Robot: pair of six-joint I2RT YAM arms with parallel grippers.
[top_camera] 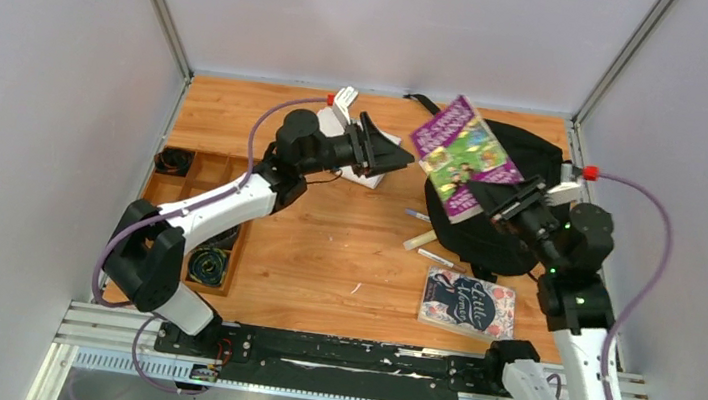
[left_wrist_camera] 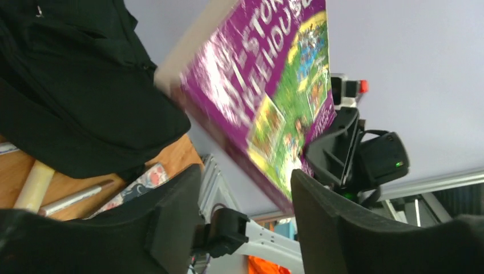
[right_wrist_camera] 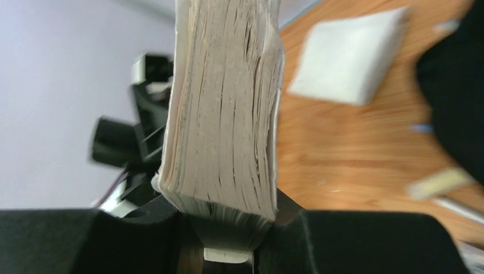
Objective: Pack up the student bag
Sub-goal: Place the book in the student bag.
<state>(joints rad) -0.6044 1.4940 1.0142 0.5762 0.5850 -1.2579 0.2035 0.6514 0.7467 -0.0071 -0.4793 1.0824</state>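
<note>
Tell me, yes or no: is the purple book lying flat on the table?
No, the right claw clamps the purple book by its edge and holds it tilted in the air.

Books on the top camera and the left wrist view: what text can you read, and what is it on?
"Little", then what looks like "Women": cover of the dark book lying on the table.
"-STOR" above "HOUSE": cover of the purple book held in the right gripper; the title is cut off and blurred.
Small print on both covers: too small to read.
Nothing else readable.
</note>
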